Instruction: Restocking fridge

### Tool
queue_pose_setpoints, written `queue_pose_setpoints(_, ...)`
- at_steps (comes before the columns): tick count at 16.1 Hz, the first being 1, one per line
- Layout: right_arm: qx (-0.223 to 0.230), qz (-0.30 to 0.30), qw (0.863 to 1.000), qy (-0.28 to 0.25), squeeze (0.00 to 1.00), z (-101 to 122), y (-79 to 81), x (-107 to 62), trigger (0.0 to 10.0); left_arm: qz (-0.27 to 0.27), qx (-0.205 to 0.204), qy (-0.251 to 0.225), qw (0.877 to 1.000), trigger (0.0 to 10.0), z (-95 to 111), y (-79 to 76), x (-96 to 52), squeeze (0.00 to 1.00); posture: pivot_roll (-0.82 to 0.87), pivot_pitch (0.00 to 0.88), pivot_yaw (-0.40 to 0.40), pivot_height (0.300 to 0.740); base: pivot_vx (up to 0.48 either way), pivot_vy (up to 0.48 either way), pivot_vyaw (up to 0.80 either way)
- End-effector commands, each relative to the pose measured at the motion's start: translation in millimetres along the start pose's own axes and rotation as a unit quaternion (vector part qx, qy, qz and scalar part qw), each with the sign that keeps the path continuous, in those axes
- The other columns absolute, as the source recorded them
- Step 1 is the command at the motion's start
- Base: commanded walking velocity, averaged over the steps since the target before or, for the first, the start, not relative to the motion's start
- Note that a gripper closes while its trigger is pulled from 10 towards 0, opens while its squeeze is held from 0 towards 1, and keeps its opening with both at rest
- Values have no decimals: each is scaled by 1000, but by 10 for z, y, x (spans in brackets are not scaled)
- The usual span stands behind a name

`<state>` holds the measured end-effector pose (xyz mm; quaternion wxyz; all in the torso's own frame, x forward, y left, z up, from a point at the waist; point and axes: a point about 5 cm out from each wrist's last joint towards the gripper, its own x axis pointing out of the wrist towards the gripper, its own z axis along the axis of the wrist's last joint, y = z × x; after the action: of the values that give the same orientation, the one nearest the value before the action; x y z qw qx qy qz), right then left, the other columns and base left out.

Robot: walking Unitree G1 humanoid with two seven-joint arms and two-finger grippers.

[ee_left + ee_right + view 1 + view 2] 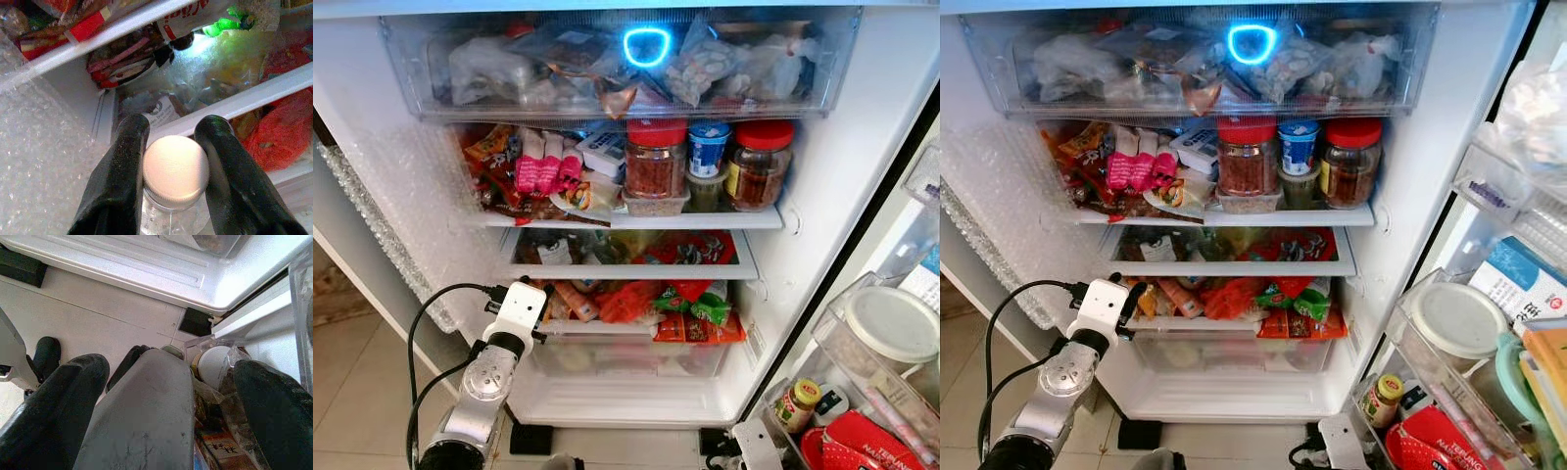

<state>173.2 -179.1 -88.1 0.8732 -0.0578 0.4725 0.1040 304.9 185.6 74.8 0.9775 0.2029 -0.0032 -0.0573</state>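
Observation:
The fridge stands open in front of me. My left gripper (pixel 173 126) is shut on a clear bottle with a white cap (pixel 175 164), its fingers (pixel 124 166) on either side of the neck. The left arm (pixel 499 362) reaches to the left end of the lower shelf (pixel 607 331), which is crowded with red and green packets (pixel 690 304). My right gripper (pixel 161 396) hangs low over the floor by the door's bottom bin, fingers (pixel 54 401) wide apart, with a grey slab (pixel 142 416) lying between them.
Jars with red lids (pixel 656 157) fill the upper shelf, and bags sit in the top drawer (pixel 607 69). The door bins at right hold a white-lidded tub (pixel 891 323), a small jar (pixel 796 403) and a red packet (pixel 862 441). Bubble wrap (pixel 401 206) covers the left wall.

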Motion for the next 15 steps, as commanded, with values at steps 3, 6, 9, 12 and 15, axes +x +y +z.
queue_pose_setpoints(3,7,-1,1000,-12,0,55,-6,7,10000,-2,12,-21,1000,10000,93,1,50,0,-53,0,3,642,341,0,0)
queue_pose_setpoints(6,8,0,1000,-12,0,54,-5,7,10000,-6,14,-24,1000,10000,106,-22,61,0,-53,0,3,642,354,0,0)
queue_pose_setpoints(9,7,1,1000,-11,0,55,-3,7,10000,-10,16,-26,999,10000,115,-40,74,0,-55,0,5,642,351,0,0)
queue_pose_setpoints(12,7,3,1000,-11,0,56,0,8,10000,-13,19,-26,999,10000,114,-43,78,0,-55,0,5,642,352,0,0)
queue_pose_setpoints(15,6,4,1000,-11,0,57,3,9,10000,-17,22,-22,999,10000,94,-52,80,0,-55,0,5,642,352,0,0)
